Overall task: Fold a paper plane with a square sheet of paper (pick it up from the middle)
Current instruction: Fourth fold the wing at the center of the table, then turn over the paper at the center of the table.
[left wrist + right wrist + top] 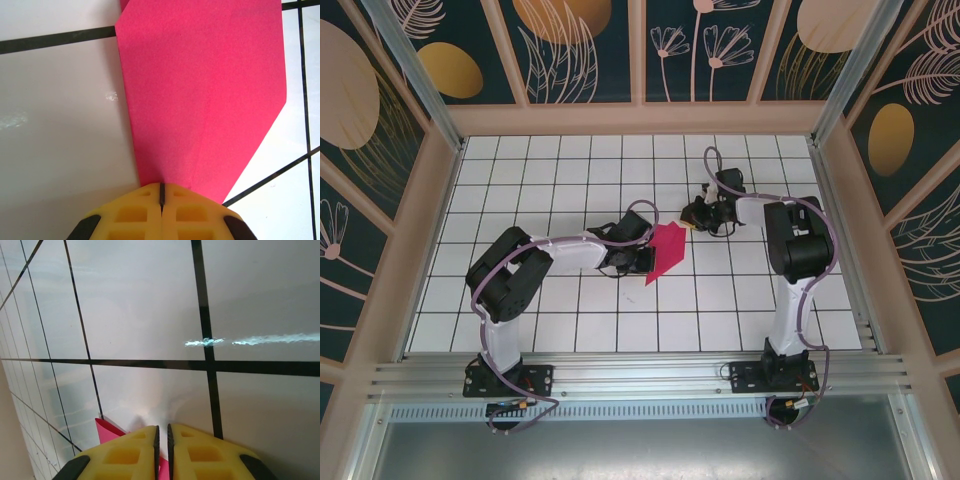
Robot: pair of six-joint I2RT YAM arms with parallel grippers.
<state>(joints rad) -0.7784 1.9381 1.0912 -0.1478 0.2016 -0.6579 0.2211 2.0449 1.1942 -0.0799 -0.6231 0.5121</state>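
Note:
The magenta-red sheet of paper point(665, 252) lies on the tiled table, creased into a broad five-sided shape with a point toward the near side. My left gripper point(638, 262) is at its left edge. In the left wrist view its yellow jaws point(161, 192) are pressed together on the edge of the paper point(200, 90), which spreads away from them with a crease down its length. My right gripper point(692, 218) hovers at the paper's far right corner. Its jaws point(161, 432) stand a narrow slit apart, with a bit of paper point(107, 432) showing under them.
The white tiled table point(570, 320) is walled by a tan frame on three sides. A metal rail point(640, 375) with both arm bases runs along the near edge. The right arm's upright link point(795, 240) stands right of the paper.

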